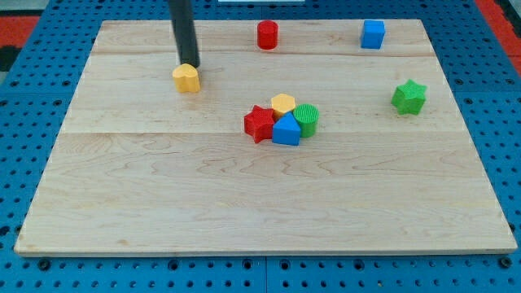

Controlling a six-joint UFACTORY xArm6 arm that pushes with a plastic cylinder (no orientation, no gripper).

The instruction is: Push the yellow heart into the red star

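Upper left of the frame, my tip [190, 64] is sitting just behind the yellow heart [186, 78], seemingly touching; no jaws here, only a rod. It's looking light, stiff and slidey, so I'm pressing its back side. The red star [259, 124] is waiting mid-frame on the smooth wooden board [163, 203], open room between.

The counter [163, 203] is pale wood, matt, with visible grain and plank seams. The green cylinder [307, 119] looks ribbed plastic. My tip [189, 65] ends a smooth, dark, faintly glossy rod.
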